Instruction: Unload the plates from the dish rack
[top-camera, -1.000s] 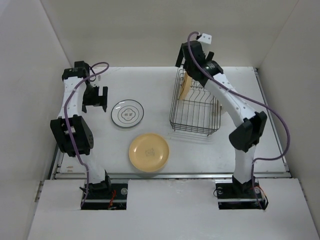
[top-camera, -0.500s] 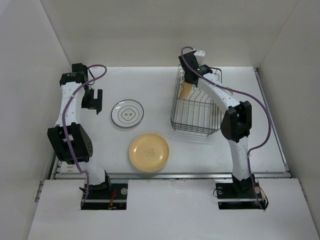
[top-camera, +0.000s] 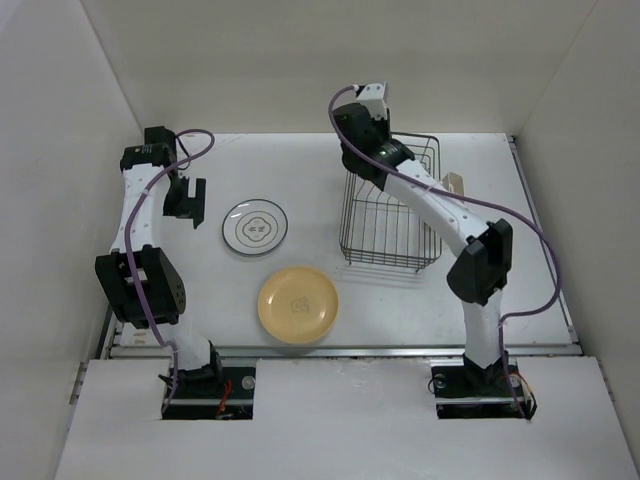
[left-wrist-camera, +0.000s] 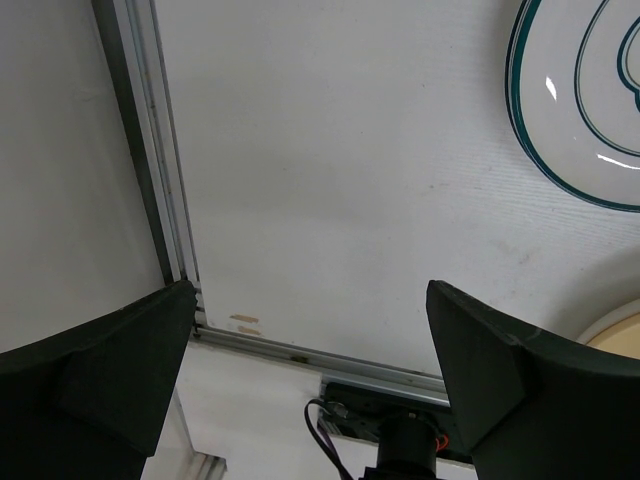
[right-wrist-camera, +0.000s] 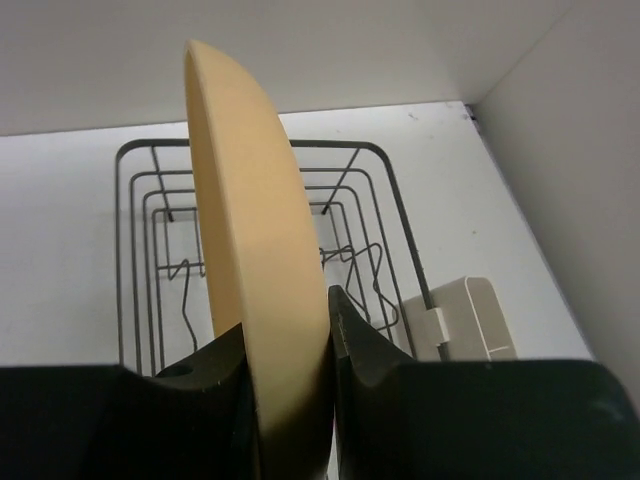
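Right pincer (right-wrist-camera: 290, 345) clamped on a tan plate (right-wrist-camera: 250, 230)
The plate stands on edge between the fingers (right-wrist-camera: 375, 385), dish rack (top-camera: 385, 255) below.

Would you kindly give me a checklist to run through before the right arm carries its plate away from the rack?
1. Grip: right gripper shut on the tan plate: ok.
2. Lower edge of the tan plate free of the dish rack prongs: cannot tell, hidden behind the gripper.
3. Set-down spot: bare table between the patterned plate and the dish rack: ok.
4. Path: left gripper open, off to the far side of the patterned plate: ok.
5. No other plate seen in the dish rack: ok.
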